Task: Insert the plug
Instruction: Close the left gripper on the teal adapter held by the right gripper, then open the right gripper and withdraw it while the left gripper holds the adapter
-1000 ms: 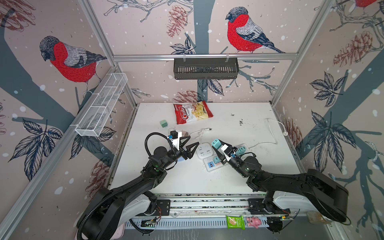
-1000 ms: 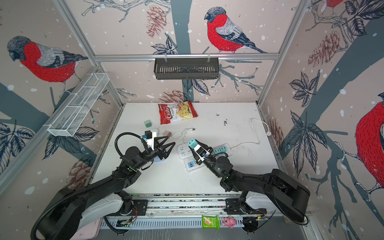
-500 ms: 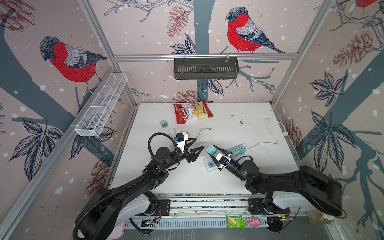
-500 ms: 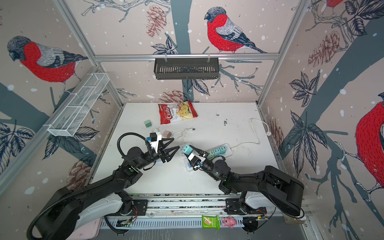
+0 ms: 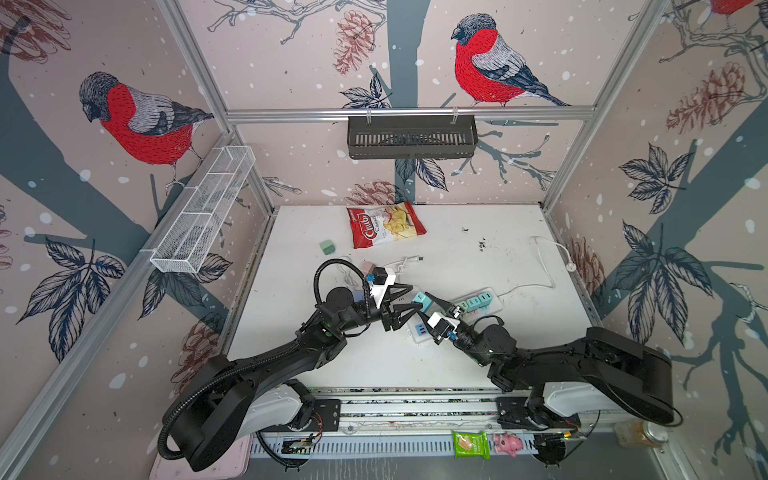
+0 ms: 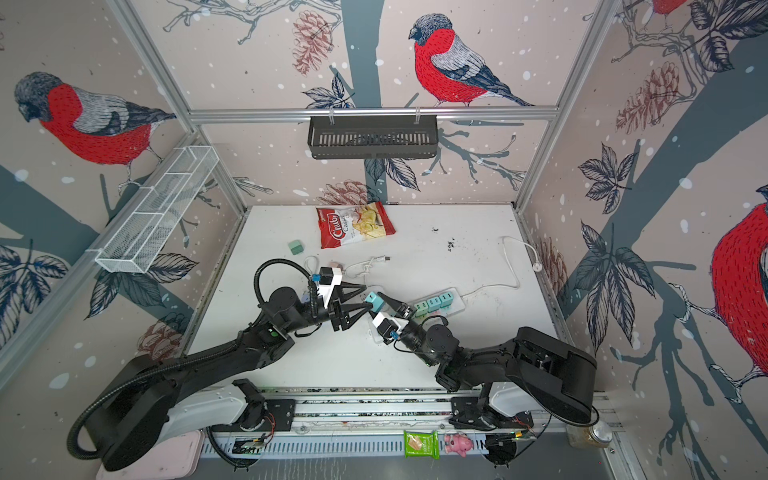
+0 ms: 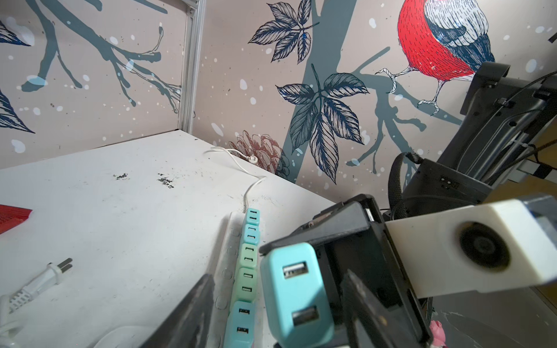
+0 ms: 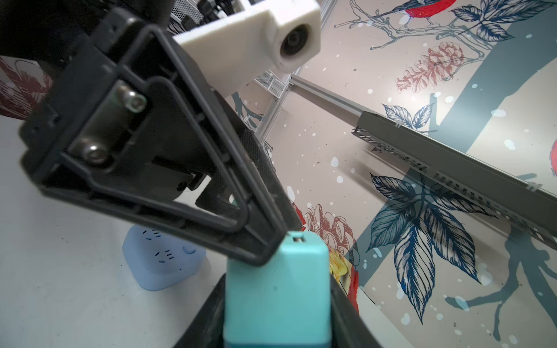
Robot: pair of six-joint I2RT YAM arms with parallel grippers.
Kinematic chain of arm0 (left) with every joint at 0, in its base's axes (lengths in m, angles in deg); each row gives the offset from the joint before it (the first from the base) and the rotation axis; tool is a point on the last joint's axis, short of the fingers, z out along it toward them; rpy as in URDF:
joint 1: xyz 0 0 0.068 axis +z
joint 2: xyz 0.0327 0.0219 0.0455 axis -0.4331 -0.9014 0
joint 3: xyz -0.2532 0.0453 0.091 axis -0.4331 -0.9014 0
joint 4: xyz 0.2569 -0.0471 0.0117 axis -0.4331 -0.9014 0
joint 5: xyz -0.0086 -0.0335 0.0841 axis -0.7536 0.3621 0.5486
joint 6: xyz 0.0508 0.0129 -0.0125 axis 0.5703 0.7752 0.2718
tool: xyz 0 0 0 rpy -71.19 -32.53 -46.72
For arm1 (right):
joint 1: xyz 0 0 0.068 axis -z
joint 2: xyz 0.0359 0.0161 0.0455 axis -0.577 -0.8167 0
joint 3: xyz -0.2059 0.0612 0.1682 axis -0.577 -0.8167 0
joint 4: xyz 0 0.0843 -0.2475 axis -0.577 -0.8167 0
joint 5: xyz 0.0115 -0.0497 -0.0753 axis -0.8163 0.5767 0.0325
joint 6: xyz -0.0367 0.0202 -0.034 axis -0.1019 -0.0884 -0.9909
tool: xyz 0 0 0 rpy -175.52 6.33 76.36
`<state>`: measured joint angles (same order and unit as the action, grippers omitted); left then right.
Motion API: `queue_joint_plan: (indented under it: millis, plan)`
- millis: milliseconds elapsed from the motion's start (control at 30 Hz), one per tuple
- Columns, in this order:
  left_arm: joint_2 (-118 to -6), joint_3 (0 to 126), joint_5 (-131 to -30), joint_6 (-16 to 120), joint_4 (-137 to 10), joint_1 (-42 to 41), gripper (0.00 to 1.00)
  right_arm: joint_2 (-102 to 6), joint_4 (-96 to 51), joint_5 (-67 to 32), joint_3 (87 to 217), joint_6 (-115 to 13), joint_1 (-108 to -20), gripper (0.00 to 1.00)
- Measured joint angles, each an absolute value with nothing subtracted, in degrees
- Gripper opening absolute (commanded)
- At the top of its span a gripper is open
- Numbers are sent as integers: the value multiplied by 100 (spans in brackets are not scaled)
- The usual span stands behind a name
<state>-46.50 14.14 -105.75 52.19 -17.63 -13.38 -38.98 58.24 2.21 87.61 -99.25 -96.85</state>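
The plug (image 5: 420,300) (image 6: 374,300) is a teal block with two USB ports. My right gripper (image 5: 429,303) (image 8: 277,280) is shut on it and holds it above the table. The left gripper (image 5: 414,296) (image 7: 278,275) faces it head-on. Its jaws stand open on either side of the plug (image 7: 297,295), with a gap showing on each side in the left wrist view. Neither left finger (image 8: 180,180) touches the plug yet. The white power strip (image 5: 496,305) (image 7: 229,241) lies just behind, with several teal and green adapters (image 7: 250,256) in it.
A pale blue socket cube (image 8: 159,259) sits on the table under the left gripper. A loose white cable with a two-pin end (image 5: 409,261) (image 7: 57,271), a green block (image 5: 328,248) and a chips bag (image 5: 386,224) lie further back. The strip's cord (image 5: 544,266) runs right.
The right gripper carried the plug to the left, up to the left gripper. The left gripper swung right to meet it, and its jaws have narrowed around the plug.
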Motion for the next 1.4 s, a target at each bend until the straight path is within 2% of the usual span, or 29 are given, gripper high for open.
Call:
queue_joint_plan:
  millis: [400,733,933,1100,1167,1200,1267,1400]
  plan:
    - [-4871,1632,-10592,5409,-1997,-1494,50,-4125,6167,516,8748,-10192,-9859,0]
    - [-5059,1886,-10562,5571,-2359,-1695,46,-4337,6346,754,8772,-10345,-9967,0]
    - [-5172,1993,-10420,5741,-2484,-1762,39,-4383,6438,870,8772,-10345,-9971,1]
    - [-5194,2011,-10358,5735,-2497,-1767,31,-4387,6436,916,8772,-10369,-9960,1]
    - [-5194,2013,-10284,5669,-2512,-1769,19,-4387,6425,936,8772,-10430,-9947,1]
    - [-5194,2013,-10271,5654,-2519,-1769,12,-4396,6423,936,8772,-10454,-9940,6]
    - [-5194,2013,-10251,5652,-2547,-1769,1,-4418,6427,938,8772,-10474,-9936,33]
    - [-5194,2032,-10258,5709,-2620,-1769,0,-4508,6547,977,8763,-10417,-9936,59]
